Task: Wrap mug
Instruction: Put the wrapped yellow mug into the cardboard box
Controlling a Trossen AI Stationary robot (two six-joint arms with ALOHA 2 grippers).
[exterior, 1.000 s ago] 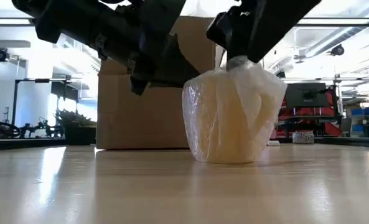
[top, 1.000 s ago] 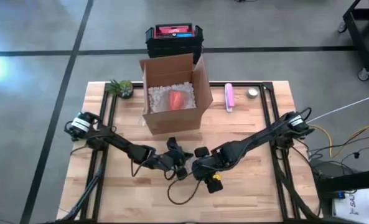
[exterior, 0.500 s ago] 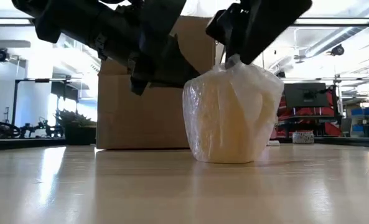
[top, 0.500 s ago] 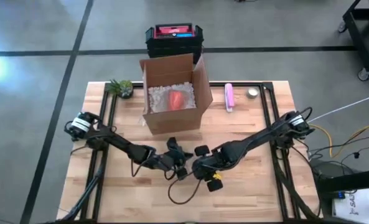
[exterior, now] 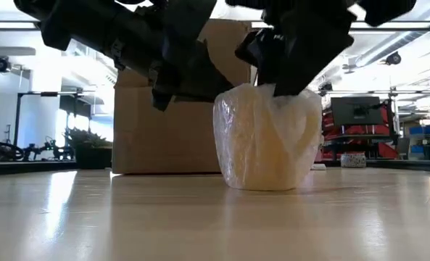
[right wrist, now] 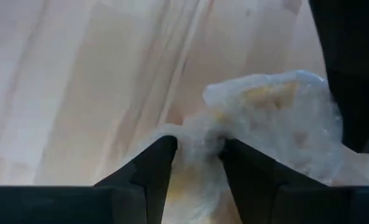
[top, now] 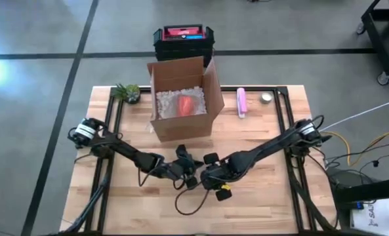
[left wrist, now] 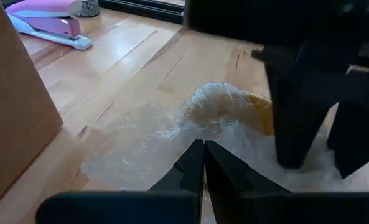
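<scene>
Mug sits wrapped beneath right end effector.

No legible text, brand, number or sign anywhere, except large dark letters on the white item at the lower right. Red-and-blue label on the dark case behind the cardboard box: markings too small to read. Box faces plain.

The mug is pale yellow under clear, crinkled, whitish wrap. Both grippers, left and right, are black. The table is light wood with a plank grain, framed by black rails. The cardboard box at its far edge is brown, filled with white packing bits around a red object. Beside it lies a pink stapler; near the far left corner stands a green plant.
</scene>
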